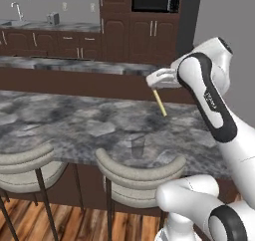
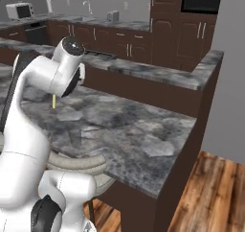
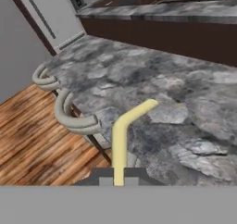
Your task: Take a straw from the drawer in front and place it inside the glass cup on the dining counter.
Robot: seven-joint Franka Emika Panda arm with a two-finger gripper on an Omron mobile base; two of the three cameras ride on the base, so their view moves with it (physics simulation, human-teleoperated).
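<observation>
Gripper (image 3: 118,177) clamped on the straw (image 3: 121,135), held up over the dining counter (image 1: 74,125). Straw is thin, pale yellow, straight shaft with a bent end angling off; one straw. One glass cup (image 1: 138,146), clear and faint, stands on the counter near its front edge, above two grey stools (image 1: 137,178).

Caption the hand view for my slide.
Tool shut on a bent yellow straw, above the grey marbled counter.
</observation>
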